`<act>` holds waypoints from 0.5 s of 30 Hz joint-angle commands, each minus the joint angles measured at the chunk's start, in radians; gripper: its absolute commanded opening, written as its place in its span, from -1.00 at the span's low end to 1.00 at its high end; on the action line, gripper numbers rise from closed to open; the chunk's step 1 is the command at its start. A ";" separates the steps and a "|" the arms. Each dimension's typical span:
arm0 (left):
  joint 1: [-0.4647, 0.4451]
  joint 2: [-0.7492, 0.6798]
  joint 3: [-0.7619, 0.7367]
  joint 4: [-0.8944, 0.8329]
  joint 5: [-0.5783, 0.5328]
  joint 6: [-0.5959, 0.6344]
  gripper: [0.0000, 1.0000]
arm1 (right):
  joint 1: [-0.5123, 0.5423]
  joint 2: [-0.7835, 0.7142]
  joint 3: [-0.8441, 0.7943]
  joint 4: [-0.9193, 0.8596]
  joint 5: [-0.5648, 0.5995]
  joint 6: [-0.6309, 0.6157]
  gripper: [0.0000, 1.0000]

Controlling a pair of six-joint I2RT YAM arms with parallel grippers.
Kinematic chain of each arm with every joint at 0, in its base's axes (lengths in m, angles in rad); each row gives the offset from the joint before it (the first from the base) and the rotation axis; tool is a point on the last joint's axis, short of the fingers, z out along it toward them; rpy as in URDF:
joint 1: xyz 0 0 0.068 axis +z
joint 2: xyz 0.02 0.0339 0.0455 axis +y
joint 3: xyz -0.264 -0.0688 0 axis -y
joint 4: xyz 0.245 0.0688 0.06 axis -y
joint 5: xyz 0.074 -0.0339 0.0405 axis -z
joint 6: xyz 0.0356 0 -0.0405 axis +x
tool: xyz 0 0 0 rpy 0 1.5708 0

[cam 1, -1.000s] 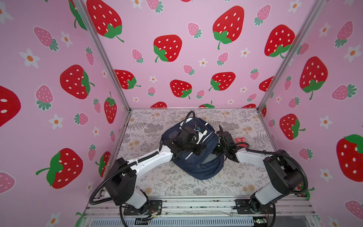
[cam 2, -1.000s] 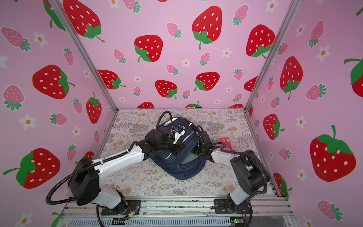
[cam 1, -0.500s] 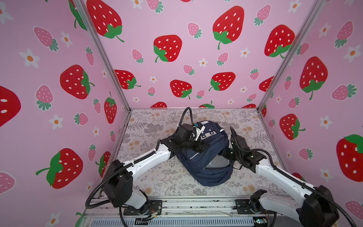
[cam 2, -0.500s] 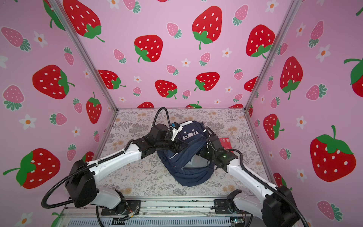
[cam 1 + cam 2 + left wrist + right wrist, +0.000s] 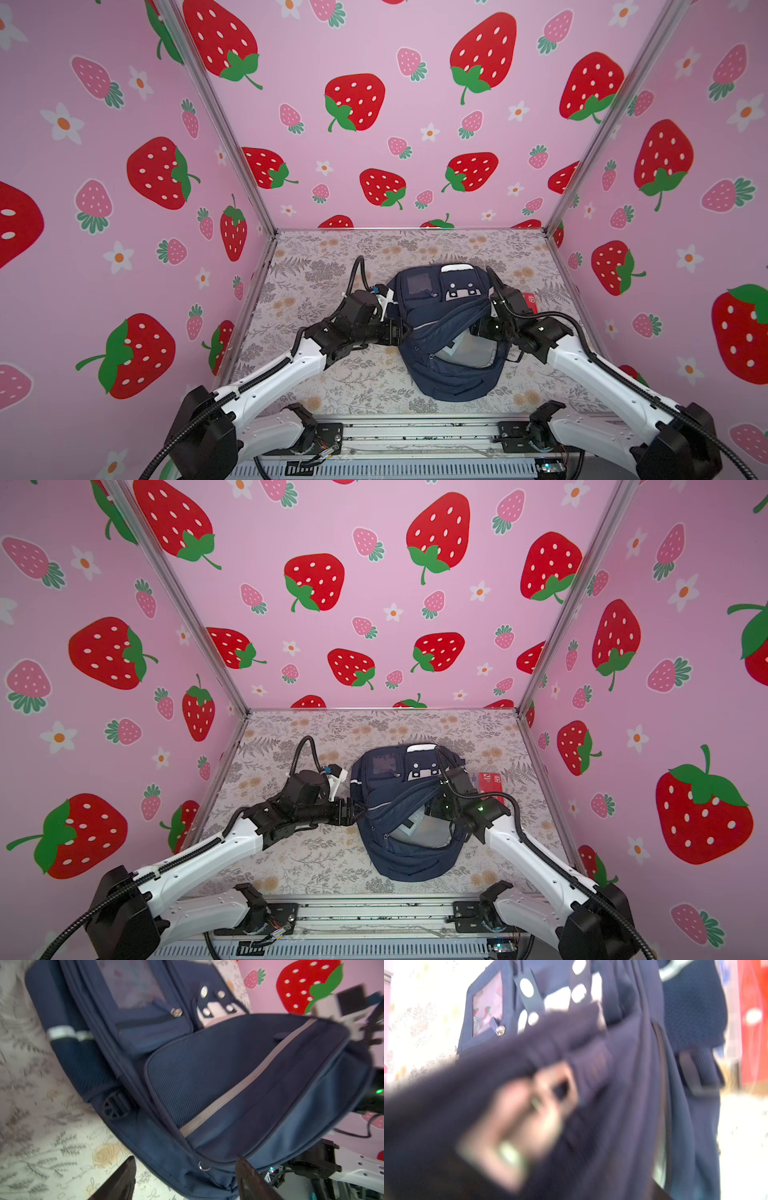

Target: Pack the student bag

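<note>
Left pincer (image 5: 185, 1160) gapes beside the student bag (image 5: 207, 1068).

Both top views: bright, even light, sharp, edges bowed. Right wrist view: student bag (image 5: 623, 1105) blurred, tabletop (image 5: 741, 1136) overexposed.

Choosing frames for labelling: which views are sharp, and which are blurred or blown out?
Both top views are sharp and evenly lit, with the backpack crisp. The left wrist view is slightly motion-smeared. The right wrist view is worst: the nearest backpack fabric is heavily blurred and the tablecloth is blown out white.
</note>
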 commanded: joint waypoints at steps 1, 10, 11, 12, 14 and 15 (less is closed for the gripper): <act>-0.015 0.017 -0.029 0.156 -0.001 -0.181 0.66 | -0.002 0.102 0.074 0.027 -0.032 -0.102 0.25; -0.059 0.185 -0.005 0.384 0.016 -0.344 0.67 | -0.002 0.087 0.060 -0.033 -0.012 -0.094 0.24; -0.068 0.201 0.018 0.349 0.005 -0.319 0.67 | -0.002 0.085 0.063 -0.058 -0.007 -0.097 0.24; -0.077 0.217 0.046 0.311 -0.008 -0.289 0.67 | -0.003 0.081 0.063 -0.077 -0.002 -0.102 0.25; -0.092 0.244 0.106 0.229 -0.031 -0.205 0.68 | -0.004 0.061 0.048 -0.086 0.008 -0.107 0.29; -0.103 0.254 0.153 0.151 -0.053 -0.137 0.68 | -0.004 0.058 0.042 -0.083 0.015 -0.115 0.30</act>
